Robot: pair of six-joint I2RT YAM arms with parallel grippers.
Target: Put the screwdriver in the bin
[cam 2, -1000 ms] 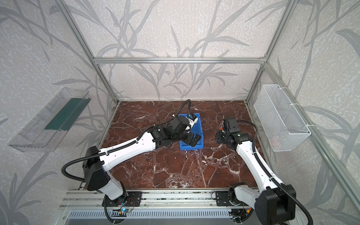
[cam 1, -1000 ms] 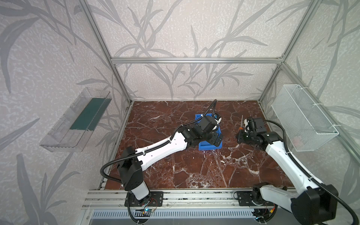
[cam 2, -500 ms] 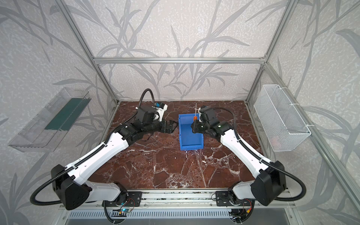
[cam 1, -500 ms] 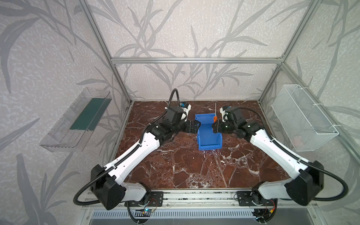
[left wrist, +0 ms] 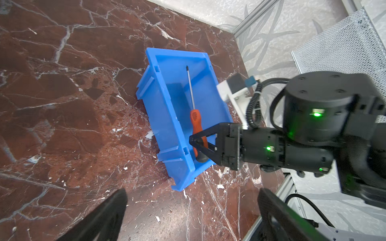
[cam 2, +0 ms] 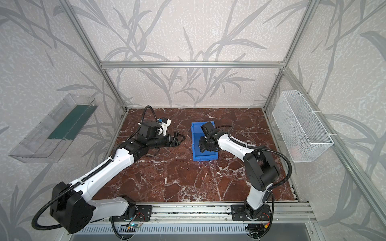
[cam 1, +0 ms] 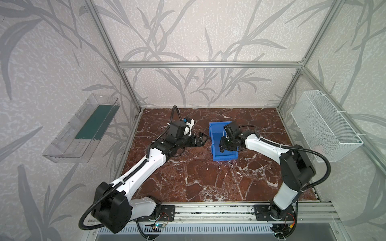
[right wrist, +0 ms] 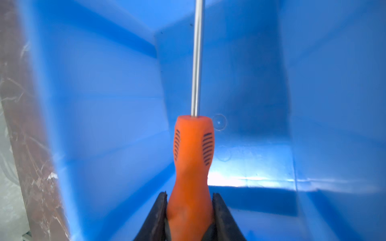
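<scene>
Right gripper [left wrist: 193,143]: jaws pinched narrow on the orange handle of the screwdriver [left wrist: 193,116].
Screwdriver: inside the bin [left wrist: 165,100], shaft aimed at its back wall.
Bin: mid-bench, nearer the back edge.
Right arm: reaches in over the bin's right wall.
Left gripper [cam 1: 203,138]: jaws spread wide, empty, level, just beside the bin's left wall.

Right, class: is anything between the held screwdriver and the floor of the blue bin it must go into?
Nothing visible. The right pincer grips the screwdriver by its orange handle, already inside the walls of the bin, and the floor around it is bare. The left pincer stands open outside the bin.
</scene>
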